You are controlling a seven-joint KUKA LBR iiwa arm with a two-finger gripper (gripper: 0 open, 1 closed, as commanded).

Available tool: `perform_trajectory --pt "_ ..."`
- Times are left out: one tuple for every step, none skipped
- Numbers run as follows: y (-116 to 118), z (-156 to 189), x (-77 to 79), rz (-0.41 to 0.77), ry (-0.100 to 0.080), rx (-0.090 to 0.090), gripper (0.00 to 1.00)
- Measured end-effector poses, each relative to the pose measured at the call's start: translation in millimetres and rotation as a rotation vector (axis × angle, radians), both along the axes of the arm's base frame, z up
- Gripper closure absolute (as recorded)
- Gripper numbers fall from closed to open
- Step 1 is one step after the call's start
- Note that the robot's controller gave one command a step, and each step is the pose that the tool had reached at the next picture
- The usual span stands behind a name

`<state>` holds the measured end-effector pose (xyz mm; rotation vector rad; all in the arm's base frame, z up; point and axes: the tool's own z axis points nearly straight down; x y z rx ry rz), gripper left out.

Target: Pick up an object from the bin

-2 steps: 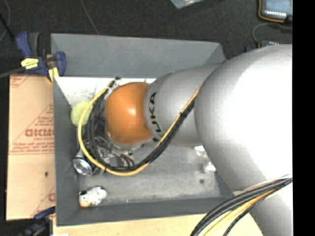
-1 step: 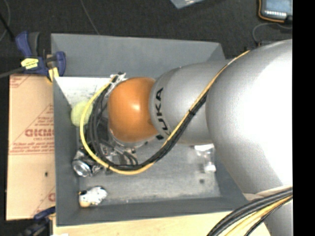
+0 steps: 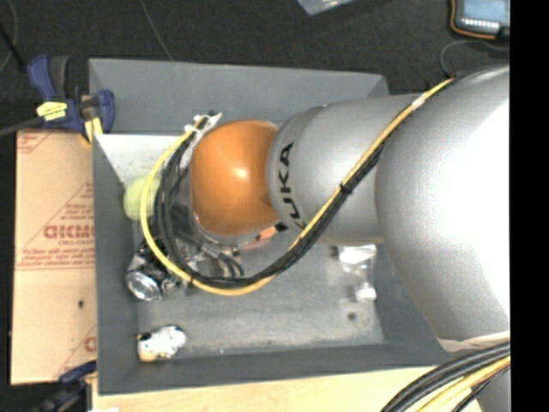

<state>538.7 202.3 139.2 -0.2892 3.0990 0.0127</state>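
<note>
My gripper (image 3: 202, 252) shows as dark metal parts under the arm's orange cover, low over the left half of the bin. A pale yellow-green ball (image 3: 136, 198) lies just to its left, against the bin's left wall. A shiny metal piece (image 3: 142, 283) rests at the gripper's lower left, close beside it. Whether the gripper touches either thing I cannot tell.
A small white thing with dark and yellow marks (image 3: 161, 342) lies in the front left corner. Some clear, whitish pieces (image 3: 358, 261) sit on the bin floor at the right, under the arm. The arm and its cables cover the bin's middle and back.
</note>
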Motion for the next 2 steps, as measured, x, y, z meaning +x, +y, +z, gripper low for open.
perform_trajectory --pt "-11.4 5.1 -1.0 -0.016 0.005 0.000 1.00" --pt "-15.6 9.7 1.1 -0.050 0.002 0.001 1.00"
